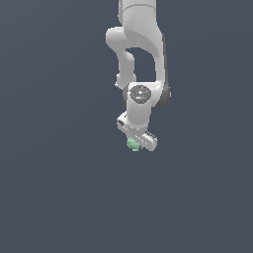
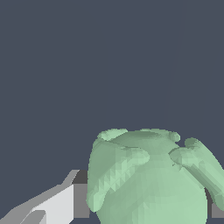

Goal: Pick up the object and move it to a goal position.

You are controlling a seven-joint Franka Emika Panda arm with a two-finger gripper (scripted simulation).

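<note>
Exterior view — flat slate-grey bkgd all round object [image 1: 133, 144].

Small pale green knobbly rounded lump [image 1: 133, 144]: uniform mint green, no markings; faceted shading gives lighter ridges and darker folds, clearest in the wrist view [image 2: 148, 179].

Glossy white jointed robot arm [image 1: 141, 49]: white shells, dark grey seams and joint bands, a grey round cap at the wrist joint.

White blocky robot gripper [image 1: 137, 137]: white body; one finger [image 2: 57, 205] white with grey edges and a dark grey pad.

Flat slate-blue backdrop [image 1: 49, 148]: even dark blue-grey, patternless.
</note>
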